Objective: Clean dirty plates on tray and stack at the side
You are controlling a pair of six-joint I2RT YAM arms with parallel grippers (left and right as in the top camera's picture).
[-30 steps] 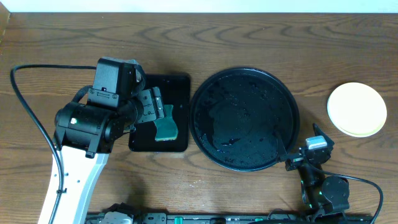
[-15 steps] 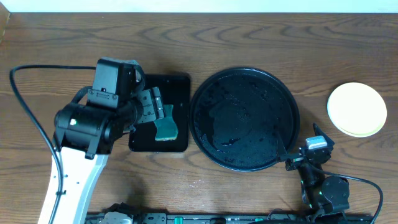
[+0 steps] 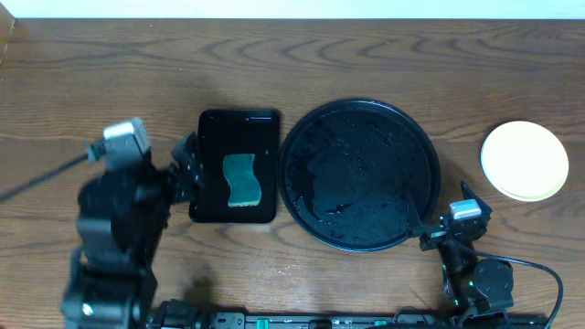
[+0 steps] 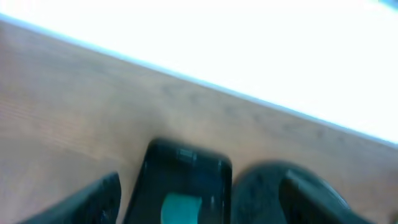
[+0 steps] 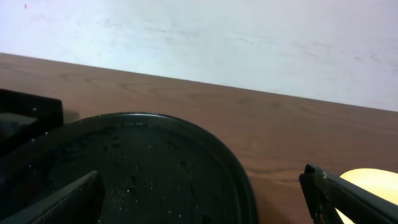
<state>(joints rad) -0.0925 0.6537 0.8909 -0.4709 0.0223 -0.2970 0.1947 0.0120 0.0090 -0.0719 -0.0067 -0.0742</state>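
The plates look stacked on the bench right of the round black tray, smooth and light but probably slick and chippable, so I'd pinch a rim; left jaws and right jaws both gape wide, empty.

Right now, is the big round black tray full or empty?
Empty of plates. The round tray shows only a bare glossy surface with small specks; the pale yellow plate lies on the table to its right.
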